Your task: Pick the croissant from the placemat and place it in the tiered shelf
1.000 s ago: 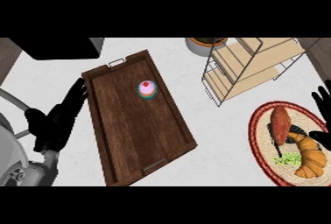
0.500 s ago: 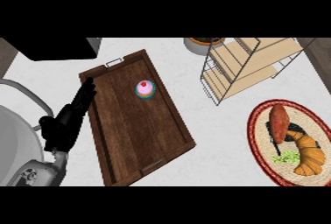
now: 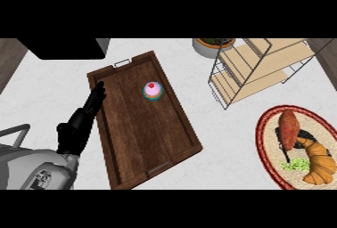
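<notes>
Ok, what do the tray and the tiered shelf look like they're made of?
The tray looks like dark stained wood: plank grain shows, with small metal handles. The tiered shelf seems to be thin dark wire framing around pale, matte wooden boards.

Brown wooden trays (image 3: 141, 133): one
Pink-frosted cupcakes (image 3: 153, 91): one
Wire tiered shelves (image 3: 260, 69): one
Round red-rimmed placemats (image 3: 270, 151): one
Golden croissants (image 3: 318, 161): one
Black hands (image 3: 80, 127): one

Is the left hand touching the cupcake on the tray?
Apart. Head view: the left hand lies along the tray's left rim; bare wood separates it from the cupcake.
</notes>
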